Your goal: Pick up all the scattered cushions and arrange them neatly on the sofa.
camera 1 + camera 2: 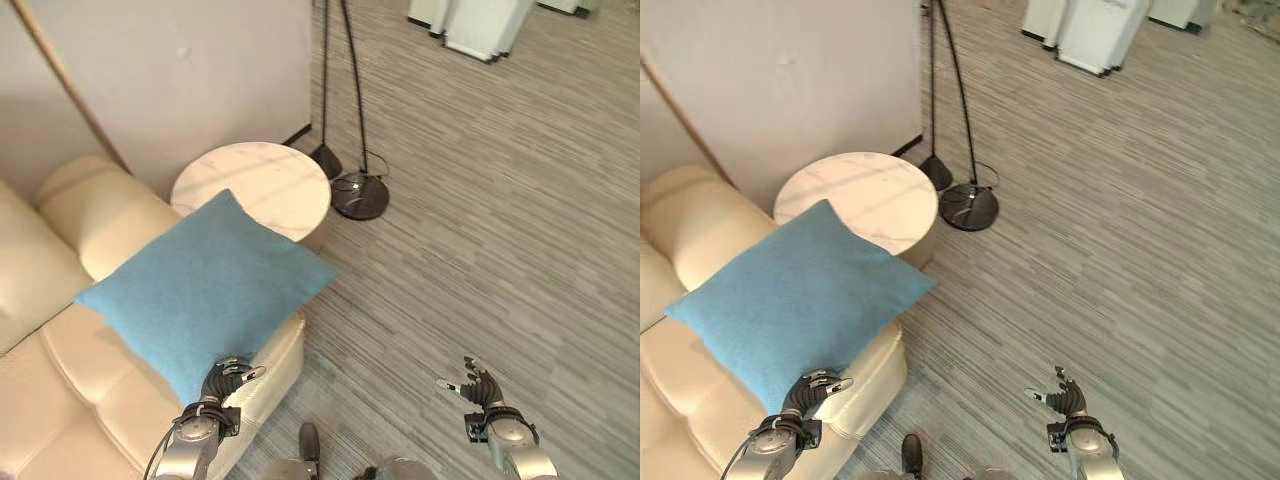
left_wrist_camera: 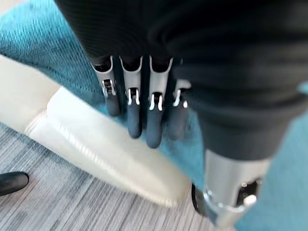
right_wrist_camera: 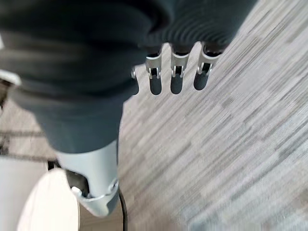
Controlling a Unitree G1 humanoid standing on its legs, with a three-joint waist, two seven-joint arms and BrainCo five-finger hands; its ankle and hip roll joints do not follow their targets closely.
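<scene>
A light blue cushion (image 1: 205, 290) lies flat on the cream sofa (image 1: 60, 380), at the end by the armrest, one corner reaching past the seat's front edge. My left hand (image 1: 226, 383) sits at the cushion's nearest corner. In the left wrist view its fingers (image 2: 155, 125) run straight over the blue cloth (image 2: 48, 43) and the sofa's rounded edge (image 2: 96, 144), with the thumb held apart. Nothing is pinched. My right hand (image 1: 478, 388) hangs open over the bare floor, its fingers (image 3: 175, 79) spread and holding nothing.
A round white side table (image 1: 265, 185) stands right beside the sofa's end, against a pale wall panel (image 1: 180, 70). A floor lamp's black base (image 1: 359, 196) and thin stems rise just past it. White furniture (image 1: 480, 22) stands far off. Grey striped floor spreads to the right.
</scene>
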